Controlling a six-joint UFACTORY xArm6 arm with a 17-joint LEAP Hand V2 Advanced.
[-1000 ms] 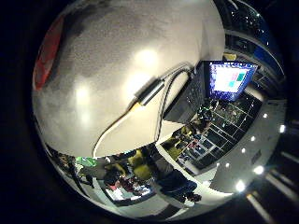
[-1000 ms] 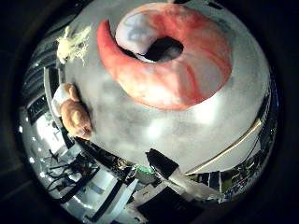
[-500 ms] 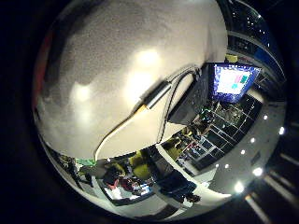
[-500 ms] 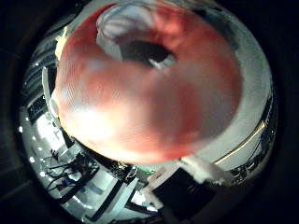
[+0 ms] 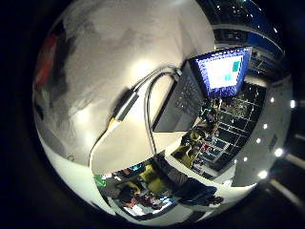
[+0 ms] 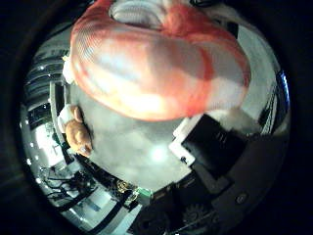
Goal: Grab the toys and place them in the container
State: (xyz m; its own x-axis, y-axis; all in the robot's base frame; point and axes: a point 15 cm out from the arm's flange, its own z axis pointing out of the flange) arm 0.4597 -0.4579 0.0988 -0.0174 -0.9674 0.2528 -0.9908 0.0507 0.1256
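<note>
Surface (image 5: 124,47): you see grey speckled top spread under the palm, with a laptop (image 5: 190,95) open at its far edge.
Toy (image 6: 156,63): curled red-and-white plush fills much of your thumb-side view, very close to the palm.
Hand (image 6: 210,147): white and black parts sit just beside the red-and-white plush; you cannot tell whether the fingers are spread or curled.
Toy (image 6: 78,134): orange plush lies on the surface, well apart from the hand.

I find no legible text; the laptop screen (image 5: 223,71) shows only coloured blocks, unreadable from here.
</note>
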